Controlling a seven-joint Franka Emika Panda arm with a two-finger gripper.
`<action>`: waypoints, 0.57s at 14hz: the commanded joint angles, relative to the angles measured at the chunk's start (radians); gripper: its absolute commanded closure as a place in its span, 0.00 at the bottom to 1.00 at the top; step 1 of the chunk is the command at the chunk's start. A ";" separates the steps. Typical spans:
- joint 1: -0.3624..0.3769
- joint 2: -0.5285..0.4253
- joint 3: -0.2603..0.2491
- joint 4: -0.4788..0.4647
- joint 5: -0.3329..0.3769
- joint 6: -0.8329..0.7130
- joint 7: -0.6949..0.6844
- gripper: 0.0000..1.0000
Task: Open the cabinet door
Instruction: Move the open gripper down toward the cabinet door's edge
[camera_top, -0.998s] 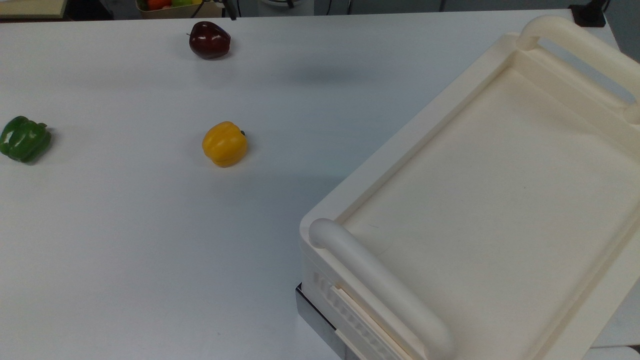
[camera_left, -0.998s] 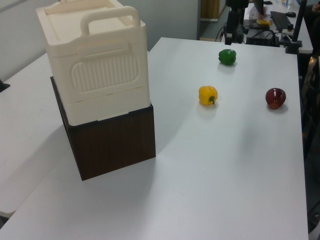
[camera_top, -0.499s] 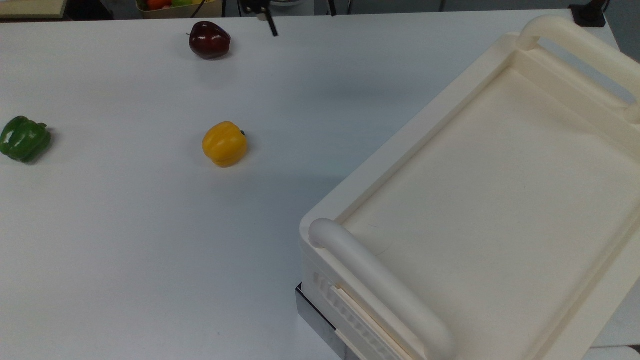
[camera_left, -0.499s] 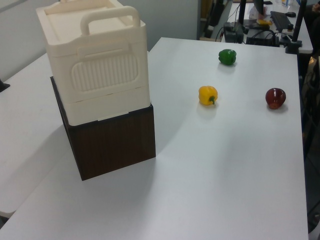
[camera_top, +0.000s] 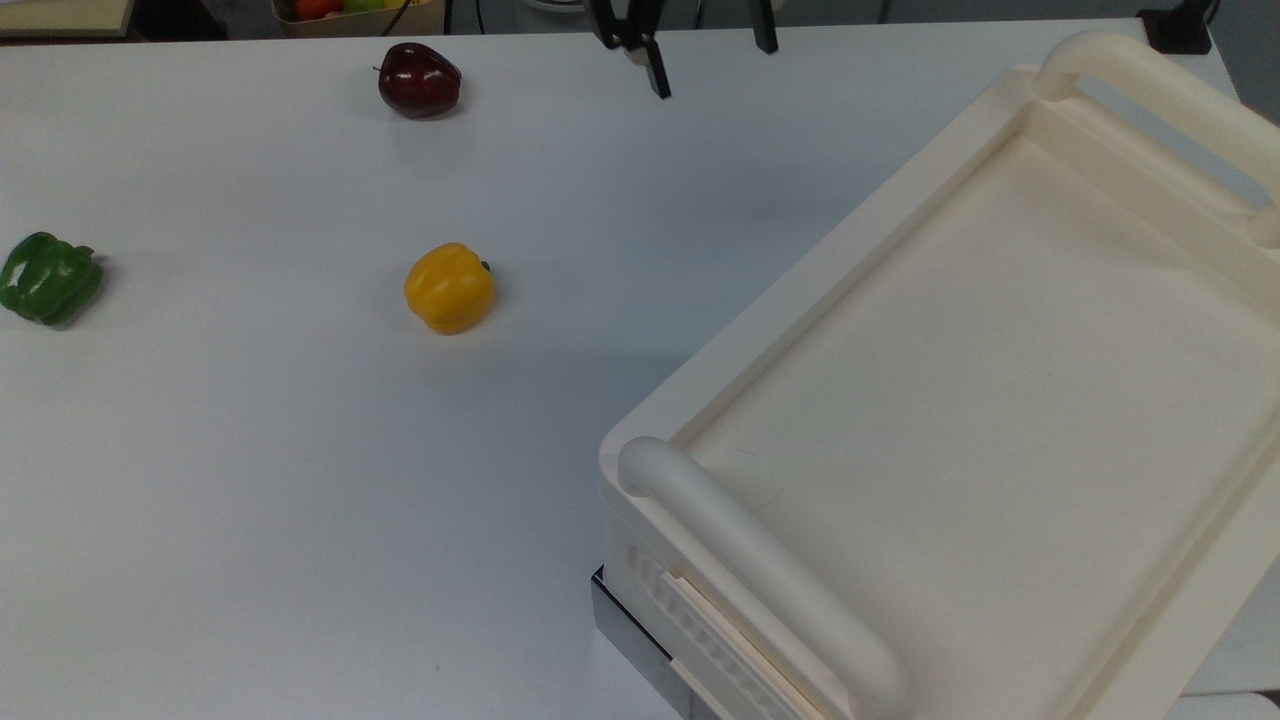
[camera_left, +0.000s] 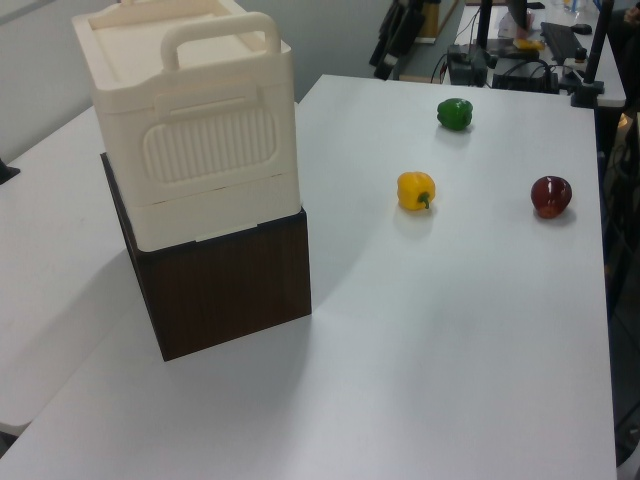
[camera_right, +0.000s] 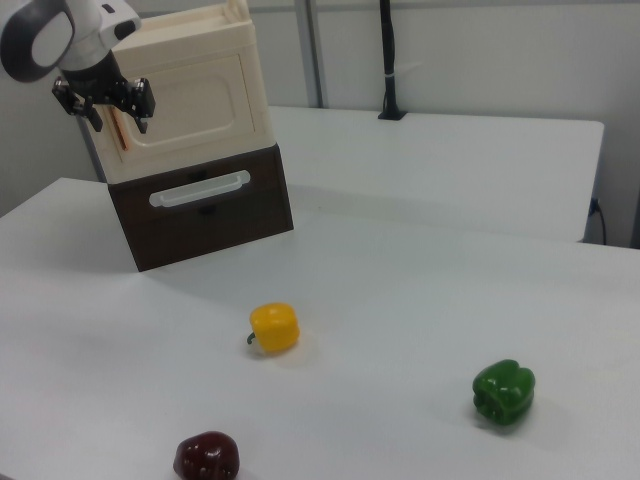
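The cream cabinet (camera_right: 190, 95) stands on a dark brown drawer box (camera_right: 205, 205) at the right view's left. Its cabinet door (camera_right: 195, 100), a cream panel with a recessed frame, lies flush against the cabinet front. A small copper-brown bit shows by the door's left edge in the right view. My gripper (camera_right: 118, 122) hangs in front of that left edge, above the table, open with nothing between its fingers. In the top view the gripper (camera_top: 710, 55) enters at the upper edge, left of the cabinet's tray-like top (camera_top: 1000, 400). In the left view the gripper (camera_left: 393, 45) is beyond the cabinet (camera_left: 190, 130).
A yellow pepper (camera_top: 449, 288), a green pepper (camera_top: 48, 277) and a dark red apple (camera_top: 418, 80) lie on the white table (camera_top: 250, 480). Thick cream bar handles (camera_top: 760, 570) run along the cabinet top. The drawer box carries a cream handle (camera_right: 198, 190).
My gripper has moved in from the top view's upper edge, going right and toward the cabinet. Cabinet and fruit have not moved.
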 joint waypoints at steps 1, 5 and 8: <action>0.056 0.084 -0.011 0.058 -0.020 0.087 -0.017 0.25; 0.099 0.163 -0.009 0.104 -0.031 0.183 -0.019 0.29; 0.120 0.196 -0.011 0.110 -0.042 0.245 -0.022 0.34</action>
